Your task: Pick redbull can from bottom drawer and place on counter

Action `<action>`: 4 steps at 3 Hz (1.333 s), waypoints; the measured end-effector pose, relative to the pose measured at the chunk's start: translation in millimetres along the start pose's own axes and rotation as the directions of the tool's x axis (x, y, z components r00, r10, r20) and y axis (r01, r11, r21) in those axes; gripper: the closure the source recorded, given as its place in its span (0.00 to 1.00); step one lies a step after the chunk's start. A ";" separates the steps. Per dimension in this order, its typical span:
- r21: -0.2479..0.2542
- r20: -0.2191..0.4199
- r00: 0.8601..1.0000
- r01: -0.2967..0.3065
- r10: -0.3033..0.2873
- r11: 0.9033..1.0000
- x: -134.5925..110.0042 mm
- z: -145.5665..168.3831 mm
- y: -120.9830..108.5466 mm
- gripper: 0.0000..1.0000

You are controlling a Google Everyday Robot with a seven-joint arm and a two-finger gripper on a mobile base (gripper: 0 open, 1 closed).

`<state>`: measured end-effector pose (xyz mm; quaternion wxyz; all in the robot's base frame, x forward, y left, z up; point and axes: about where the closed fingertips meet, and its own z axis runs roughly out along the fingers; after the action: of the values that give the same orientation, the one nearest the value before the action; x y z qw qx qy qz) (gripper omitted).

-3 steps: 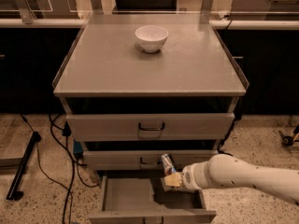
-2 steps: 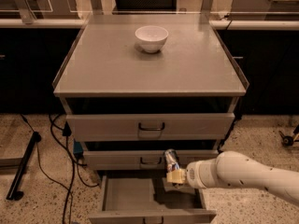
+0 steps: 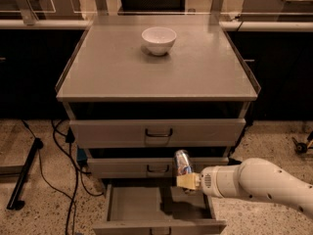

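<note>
Over the bottom drawer (image 3: 134, 205), hand (image 3: 187, 181) holds redbull can (image 3: 183, 162) nearly upright.

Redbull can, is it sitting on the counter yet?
No, the gripper holds the redbull can above the open bottom drawer, while the counter holds a white bowl.

We see our thick, rounded white plastic arm (image 3: 259, 182) coming in from the near right edge of the scene. Its shell is smooth and glossy, shaped like a fat tube that swells toward the right. A few small dark dots, likely screw recesses, are scattered along its side. The wrist end carries a small patch of fine dark perforations. At the arm's left tip, low in the near centre-right, sits our short, blocky cream-yellow gripper (image 3: 186, 178).
</note>
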<state>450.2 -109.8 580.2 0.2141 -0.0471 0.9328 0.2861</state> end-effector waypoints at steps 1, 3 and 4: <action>-0.029 0.020 0.997 -0.077 0.077 0.997 -13.7 -12.9 7.5 1.00; -0.071 0.098 0.964 -0.241 0.247 0.968 -65.8 -93.8 48.8 1.00; -0.054 0.201 0.954 -0.216 0.222 0.975 -106.5 -168.2 97.9 1.00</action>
<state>463.2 -125.2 801.2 0.2758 0.0830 0.9004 0.3261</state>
